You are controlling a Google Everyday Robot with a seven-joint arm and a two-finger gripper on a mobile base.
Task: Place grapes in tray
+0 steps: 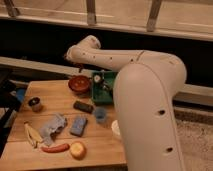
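Over on the right, the white robot arm (pixel 145 95) rises and reaches far-left across the wooden table (pixel 50 95). At the table's far right edge sits the green tray (pixel 100 97), half hidden by the arm; a small white-topped thing (pixel 96 78) stands in its left side. Touching the tray's left side is the red-brown bowl (pixel 79 84). Nearer lie a grey cloth (pixel 52 126), a blue sponge (pixel 78 126), a banana (pixel 32 135) and a small blue cup (pixel 100 115). The claw (pixel 76 62) hangs above the bowl's far rim, pinched tight on a dark reddish clump, seemingly the grapes (pixel 80 65), just left of the tray.
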